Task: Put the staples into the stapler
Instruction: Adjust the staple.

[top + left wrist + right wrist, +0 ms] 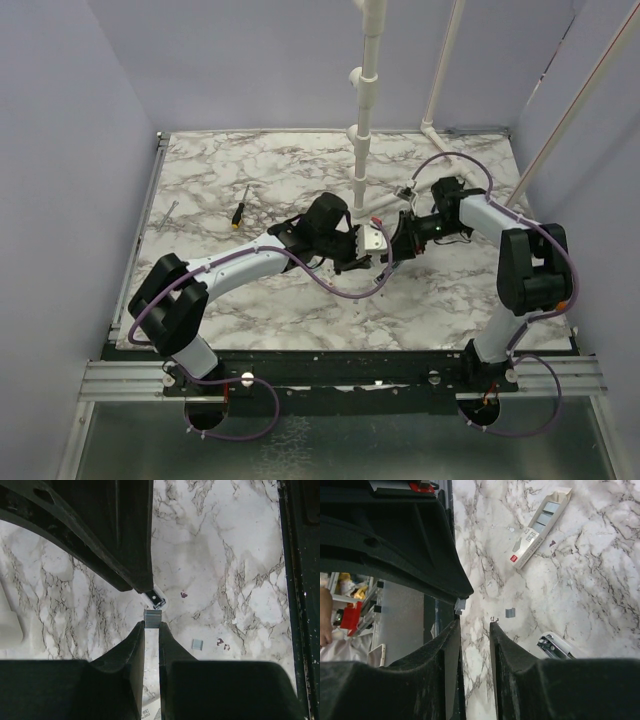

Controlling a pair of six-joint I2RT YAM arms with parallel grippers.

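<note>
1. Left jaws are clamped on the staples, a stubby grey block pinched at the very fingertips. Right jaws stand partly apart with only bare tabletop showing through their gap, so they seem to hold nothing.
2. An open staple box lies well apart from the stapler, beyond it as the right wrist camera looks, and plays no part now.
3. The stapler lies on the tabletop well below the staples and the left jaws, with its dark open end turned toward them. A wide drop separates the two. One right finger overlaps the stapler in the left wrist view but is high above it.
4. The staples show nearly end-on, so their long axis cannot be read surely. It appears to point along the left fingers toward the stapler's opening.
5. A loose staple piece lies on the tabletop near the stapler, off to one side.
6. Judgement: the right arm is the one to move, bringing its open jaws to the block at the left fingertips and closing on it.
</note>
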